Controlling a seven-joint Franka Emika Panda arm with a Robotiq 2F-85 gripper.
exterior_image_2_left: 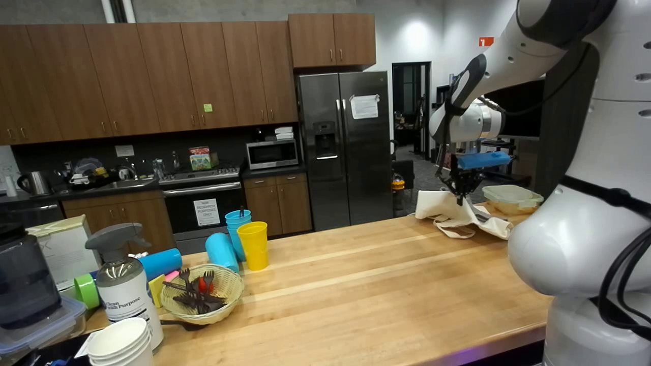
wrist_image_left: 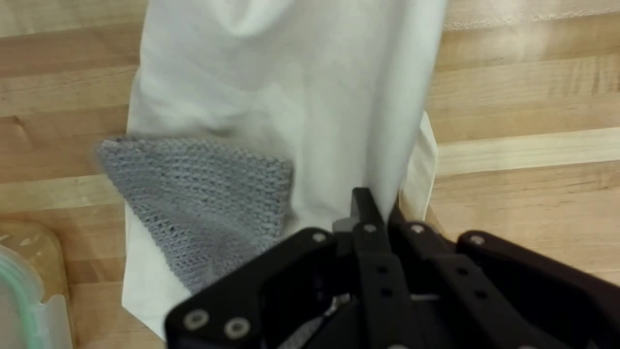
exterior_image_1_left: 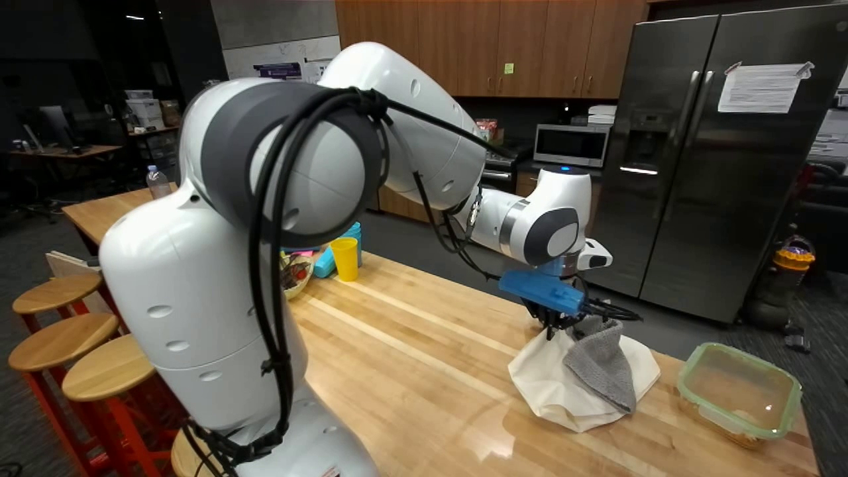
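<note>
I read "Clean with Purpose" on the spray bottle [exterior_image_2_left: 127, 301] and "For Research Purposes Only" on the oven sign [exterior_image_2_left: 207, 211]. My gripper [wrist_image_left: 385, 215] pinches creased cream cloth [wrist_image_left: 310, 92] on the wooden table [exterior_image_2_left: 366, 290], partly beneath a gray knit towel [wrist_image_left: 208, 194].

Grip spot on the cream cloth [wrist_image_left: 334, 106] hidden; several items clipped.
Wrist view: the fingers [wrist_image_left: 366, 218] cover the bit of fold between them; cream cloth is cut by the top edge. Gray cloth [wrist_image_left: 208, 194]: lower part mostly behind the fingers. Container [wrist_image_left: 29, 298] cut by the left edge, can't tell what's in it. In an exterior view the robot arm [exterior_image_1_left: 424, 126] hides part of the basket [exterior_image_1_left: 299, 287], and print on the paper sheet [exterior_image_1_left: 765, 88] is too small to read. In an exterior view white cups [exterior_image_2_left: 122, 345] are cut off at the bottom, dark vessel [exterior_image_2_left: 25, 282] at the left; robot arm is clipped top and right.
</note>
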